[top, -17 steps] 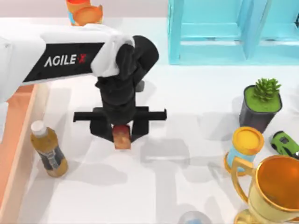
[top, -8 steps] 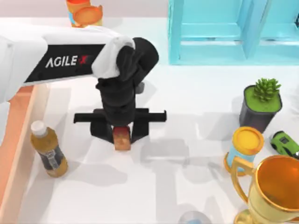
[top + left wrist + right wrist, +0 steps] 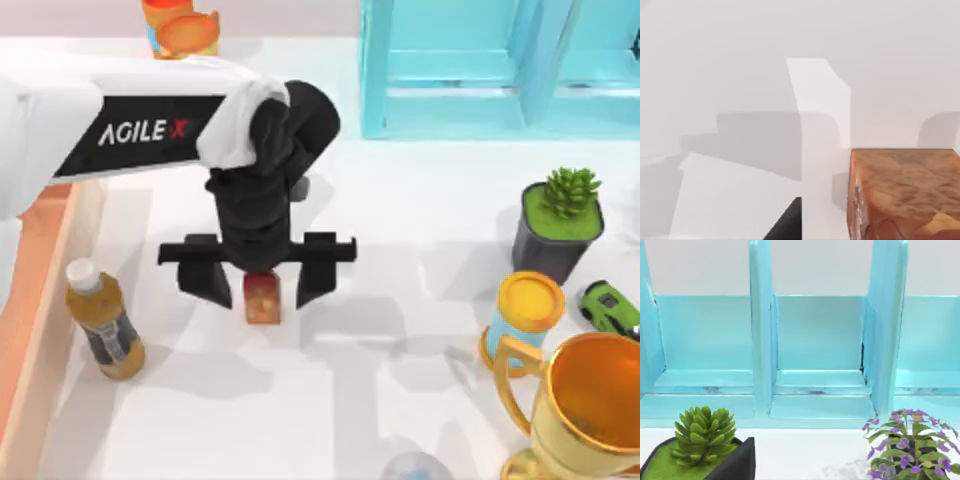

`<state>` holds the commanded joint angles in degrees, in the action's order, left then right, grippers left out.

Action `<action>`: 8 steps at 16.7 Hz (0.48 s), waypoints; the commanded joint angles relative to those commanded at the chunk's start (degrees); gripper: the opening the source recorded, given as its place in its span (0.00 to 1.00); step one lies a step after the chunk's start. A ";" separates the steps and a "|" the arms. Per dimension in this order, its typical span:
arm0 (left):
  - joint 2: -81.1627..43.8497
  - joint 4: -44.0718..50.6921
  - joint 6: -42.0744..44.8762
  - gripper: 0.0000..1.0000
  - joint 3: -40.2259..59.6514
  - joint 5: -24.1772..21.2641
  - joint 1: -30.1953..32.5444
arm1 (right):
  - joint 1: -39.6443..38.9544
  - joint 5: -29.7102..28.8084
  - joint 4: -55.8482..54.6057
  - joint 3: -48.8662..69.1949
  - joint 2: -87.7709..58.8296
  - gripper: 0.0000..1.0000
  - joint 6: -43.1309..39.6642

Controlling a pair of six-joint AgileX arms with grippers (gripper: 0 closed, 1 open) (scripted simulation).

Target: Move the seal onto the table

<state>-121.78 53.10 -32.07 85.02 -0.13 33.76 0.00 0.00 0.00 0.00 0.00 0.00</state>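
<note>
1. Seal (image 3: 261,298) stands upright on white tabletop (image 3: 400,400), left of centre; in left wrist view it sits close up (image 3: 905,192), resting on the surface.
2. Left claw (image 3: 257,282) directly above seal, released: fingers (image 3: 203,285) spread wide at seal's 9 and 3 o'clock, clear of its sides.
3. Amber bottle (image 3: 103,322) at seal's 8 o'clock, near wooden tray (image 3: 35,300).
4. Gold trophy (image 3: 585,410) far off at 4 o'clock; potted succulent (image 3: 560,225) at 2 o'clock.
</note>
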 joint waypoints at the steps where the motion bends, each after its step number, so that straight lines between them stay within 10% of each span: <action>1: 0.00 0.00 0.00 1.00 0.00 0.00 0.00 | 0.00 0.00 0.00 0.00 0.00 1.00 0.00; 8: 0.00 0.00 0.00 1.00 0.00 0.00 0.00 | 0.00 0.00 0.00 0.00 0.00 1.00 0.00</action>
<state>-121.78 53.10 -32.07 85.02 -0.13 33.76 0.00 0.00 0.00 0.00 0.00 0.00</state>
